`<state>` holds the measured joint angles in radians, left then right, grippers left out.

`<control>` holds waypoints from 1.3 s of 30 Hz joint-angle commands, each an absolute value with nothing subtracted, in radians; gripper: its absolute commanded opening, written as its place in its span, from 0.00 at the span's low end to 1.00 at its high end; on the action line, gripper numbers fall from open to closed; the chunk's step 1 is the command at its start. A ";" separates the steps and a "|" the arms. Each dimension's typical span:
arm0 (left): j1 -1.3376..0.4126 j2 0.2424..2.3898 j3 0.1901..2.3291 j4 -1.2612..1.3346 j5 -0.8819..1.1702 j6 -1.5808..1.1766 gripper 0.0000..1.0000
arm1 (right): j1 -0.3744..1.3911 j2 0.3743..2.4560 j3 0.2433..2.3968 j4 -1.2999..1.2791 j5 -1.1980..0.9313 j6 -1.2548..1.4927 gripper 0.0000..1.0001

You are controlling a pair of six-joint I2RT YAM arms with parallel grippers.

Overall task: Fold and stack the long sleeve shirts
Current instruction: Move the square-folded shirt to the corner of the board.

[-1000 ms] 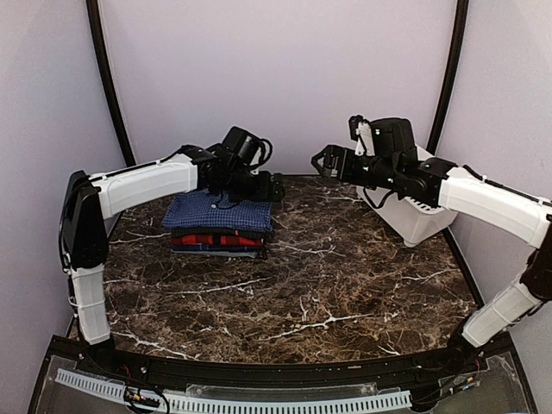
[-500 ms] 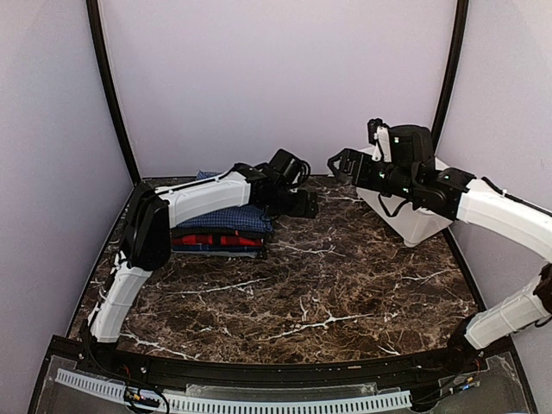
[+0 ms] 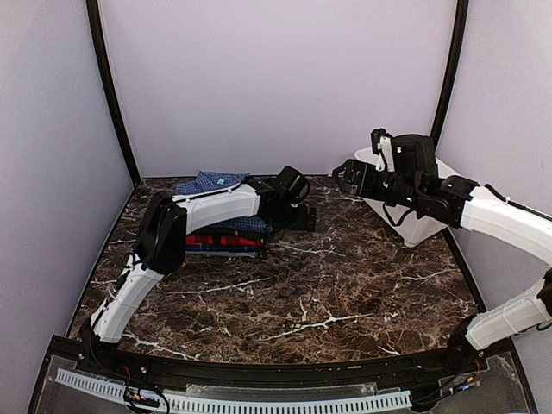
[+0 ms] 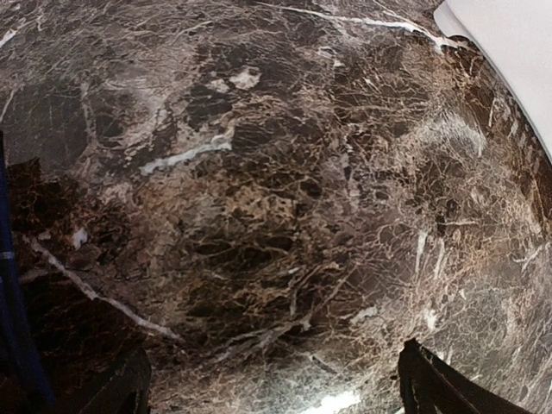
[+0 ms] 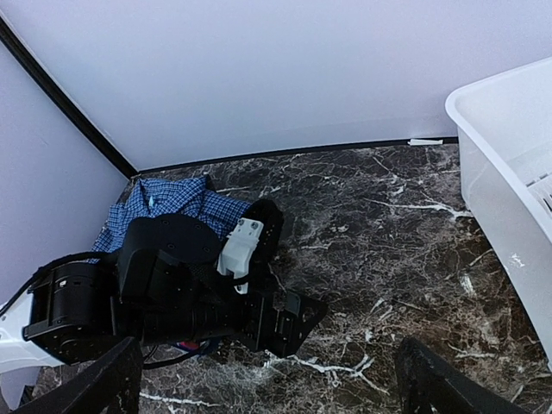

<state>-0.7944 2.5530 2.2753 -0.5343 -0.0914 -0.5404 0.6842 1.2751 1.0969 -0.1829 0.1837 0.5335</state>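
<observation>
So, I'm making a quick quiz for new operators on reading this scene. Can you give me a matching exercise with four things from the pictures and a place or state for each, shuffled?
Things
1. blue check shirt
2. red shirt
3. white basket
4. left pincer

Places or states
A. open, over bare marble
B. far right of the table
C. top of the pile
D. sandwiched inside the pile, showing at its front edge

Pairs: 1-C, 2-D, 3-B, 4-A
</observation>
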 commanded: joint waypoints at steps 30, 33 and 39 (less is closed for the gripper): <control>-0.478 2.124 1.544 -0.351 -0.164 -0.617 0.99 | 0.676 1.364 1.086 -0.107 0.089 0.549 0.99; -0.433 2.116 1.520 -0.338 -0.156 -0.603 0.99 | 0.676 1.370 1.087 -0.106 0.077 0.549 0.99; -0.349 2.121 1.525 -0.296 -0.117 -0.566 0.99 | 0.676 1.369 1.081 -0.111 0.066 0.548 0.98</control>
<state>-0.4049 2.1540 1.5478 -0.3050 -0.1303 -0.5987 0.6796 1.3682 1.0912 -0.1535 0.0837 0.5407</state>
